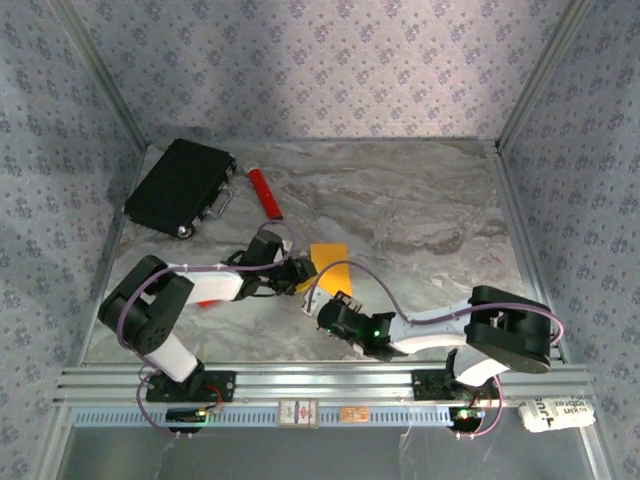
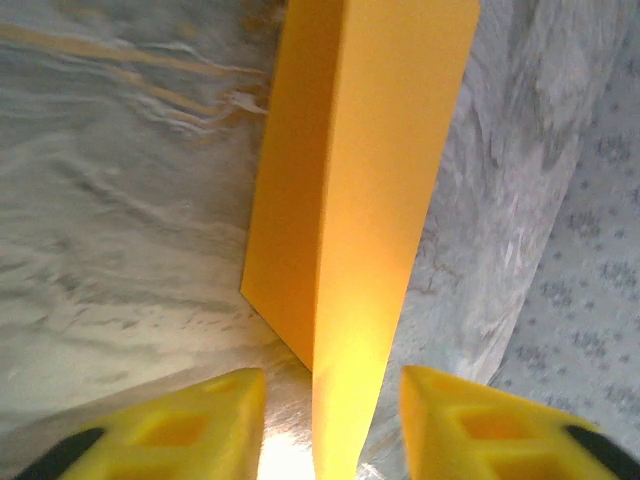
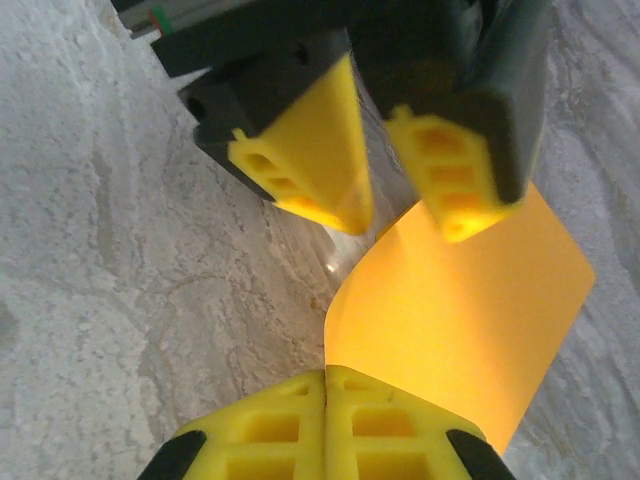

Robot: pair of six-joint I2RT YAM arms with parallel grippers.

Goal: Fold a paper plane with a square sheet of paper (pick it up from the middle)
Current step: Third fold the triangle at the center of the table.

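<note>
The square sheet of paper (image 1: 330, 262) lies mid-table, orange-yellow and folded over along a long crease (image 2: 370, 200). My left gripper (image 1: 303, 272) is at its near left end and stands open. In the left wrist view the raised flap runs between the two yellow fingers (image 2: 333, 425) with a gap on each side. My right gripper (image 1: 316, 303) comes in from the near side. Its fingers are pressed together (image 3: 327, 400), and the sheet's curled edge (image 3: 470, 330) runs into their seam. In the right wrist view the left gripper (image 3: 390, 210) hangs open over the sheet's far end.
A black case (image 1: 182, 186) lies at the back left with a red cylinder (image 1: 265, 192) beside it. A small red block (image 1: 207, 302) peeks from under the left arm. Patterned walls close in the marble table (image 1: 420, 200) on three sides.
</note>
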